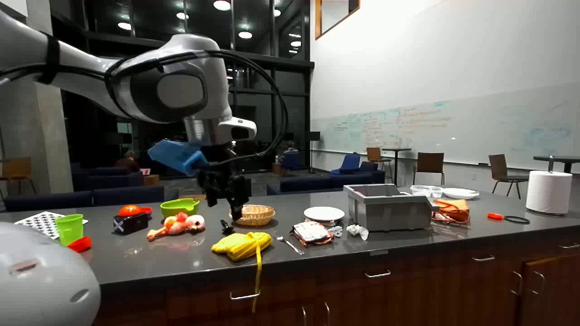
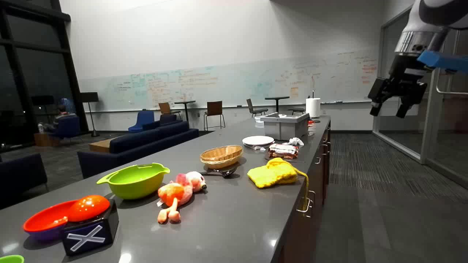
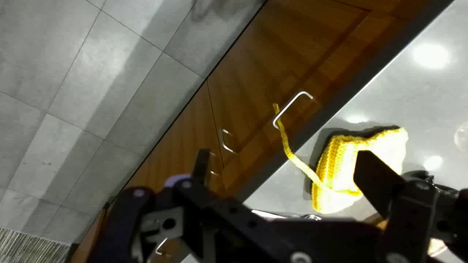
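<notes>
Okay, in an exterior view the yellow knit item point(image 2: 272, 175) lay near the edge of the counter point(image 2: 234, 215), black utensil point(image 2: 227, 172) at its 9 o'clock, basket point(image 2: 226, 162) at 10, folded cloth point(image 2: 283, 150) at 1; the wrist view showed its cord point(image 3: 287, 148) crossing a drawer handle point(image 3: 289, 105). Gripper point(image 2: 388, 111) hung empty, spread wide, well apart at 2 o'clock. Good approach probably meant centring on the thick part, cord and utensil clear.

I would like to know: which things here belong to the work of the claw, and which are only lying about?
In the work, probably:
claw, open and holding nothing
yellow knitted item, apparently nearest to it, with its hanging strap

Just lying about, it seems:
green bowl
plush toy
wicker basket
gray bin
paper towel roll
</notes>
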### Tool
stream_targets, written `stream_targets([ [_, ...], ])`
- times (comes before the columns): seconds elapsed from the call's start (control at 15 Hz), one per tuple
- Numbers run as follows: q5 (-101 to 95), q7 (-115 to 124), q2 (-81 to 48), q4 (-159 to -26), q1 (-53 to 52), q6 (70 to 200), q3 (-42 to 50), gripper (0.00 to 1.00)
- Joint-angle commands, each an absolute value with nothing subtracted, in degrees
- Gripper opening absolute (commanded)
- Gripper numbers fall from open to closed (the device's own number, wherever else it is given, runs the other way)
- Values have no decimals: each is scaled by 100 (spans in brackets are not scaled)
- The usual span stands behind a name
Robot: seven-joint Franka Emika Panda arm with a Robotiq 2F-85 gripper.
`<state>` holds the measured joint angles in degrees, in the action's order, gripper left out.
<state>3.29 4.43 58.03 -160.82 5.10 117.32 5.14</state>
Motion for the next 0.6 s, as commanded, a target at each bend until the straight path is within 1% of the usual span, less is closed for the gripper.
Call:
stream_targets([
  [0.0,371,406,5787,-16105,556,11701,476,100],
  [0.2,371,406,5756,-16137,556,11696,476,100],
  [0.53,645,307,5308,-16080,461,12281,651,100],
])
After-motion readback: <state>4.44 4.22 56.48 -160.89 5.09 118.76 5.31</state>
